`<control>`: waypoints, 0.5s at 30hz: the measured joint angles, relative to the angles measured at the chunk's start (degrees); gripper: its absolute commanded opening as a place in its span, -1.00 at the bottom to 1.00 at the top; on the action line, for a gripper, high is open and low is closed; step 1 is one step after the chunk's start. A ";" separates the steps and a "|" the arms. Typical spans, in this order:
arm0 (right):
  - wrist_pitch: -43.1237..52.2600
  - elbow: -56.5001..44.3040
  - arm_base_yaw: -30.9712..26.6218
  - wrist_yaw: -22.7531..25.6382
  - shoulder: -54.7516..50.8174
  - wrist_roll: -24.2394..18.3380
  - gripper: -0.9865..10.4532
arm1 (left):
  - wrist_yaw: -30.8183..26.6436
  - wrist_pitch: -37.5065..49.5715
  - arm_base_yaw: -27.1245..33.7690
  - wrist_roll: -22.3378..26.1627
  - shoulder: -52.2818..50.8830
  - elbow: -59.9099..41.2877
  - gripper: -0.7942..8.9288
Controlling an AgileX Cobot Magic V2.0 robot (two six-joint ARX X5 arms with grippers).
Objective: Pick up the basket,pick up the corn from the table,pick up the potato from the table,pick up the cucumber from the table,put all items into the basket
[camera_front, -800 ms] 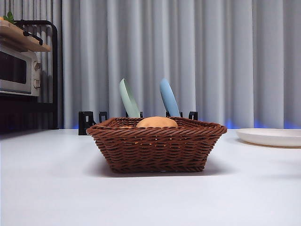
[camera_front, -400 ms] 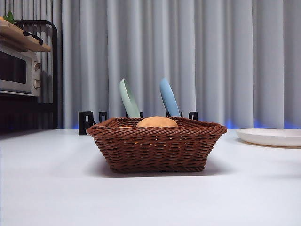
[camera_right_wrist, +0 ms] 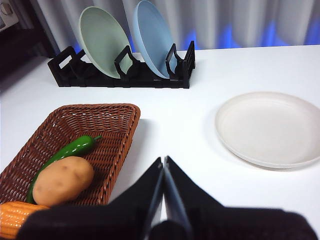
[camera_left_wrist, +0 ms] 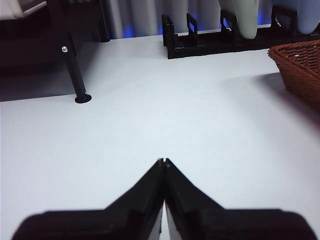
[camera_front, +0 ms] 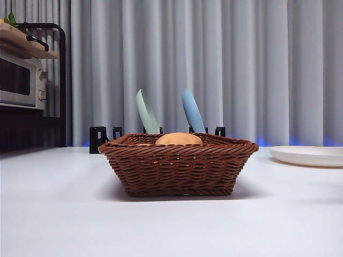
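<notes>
The brown wicker basket (camera_front: 178, 166) stands on the white table (camera_front: 64, 214) in the middle of the front view. In the right wrist view the basket (camera_right_wrist: 115, 130) holds the tan potato (camera_right_wrist: 62, 181), the dark green cucumber (camera_right_wrist: 65, 153) and the orange-yellow corn (camera_right_wrist: 15, 218). In the front view only the potato's top (camera_front: 179, 139) shows above the rim. My right gripper (camera_right_wrist: 163, 161) is shut and empty, beside the basket. My left gripper (camera_left_wrist: 163, 161) is shut and empty over bare table, with the basket's corner (camera_left_wrist: 300, 65) off to one side. Neither arm shows in the front view.
A white plate (camera_front: 308, 155) lies on the table at the right; it also shows in the right wrist view (camera_right_wrist: 270, 127). A black rack (camera_right_wrist: 120, 75) with a green and a blue plate stands behind the basket. A microwave on a black shelf (camera_front: 21, 80) is at the far left.
</notes>
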 measured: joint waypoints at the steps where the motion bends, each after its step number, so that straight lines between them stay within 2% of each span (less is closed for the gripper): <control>1: 0.00 0.00 0.00 0.00 0.00 0.00 -0.83 | 0.02 0.00 0.00 0.02 0.00 0.00 -0.84; 12: 0.02 0.00 0.00 0.00 -0.11 -0.13 -0.83 | 0.00 0.00 0.00 0.02 0.00 0.00 -0.84; 15: -0.17 -0.02 -0.33 0.00 -2.03 -2.99 -0.83 | 0.00 0.00 0.00 0.02 -0.02 0.00 -0.84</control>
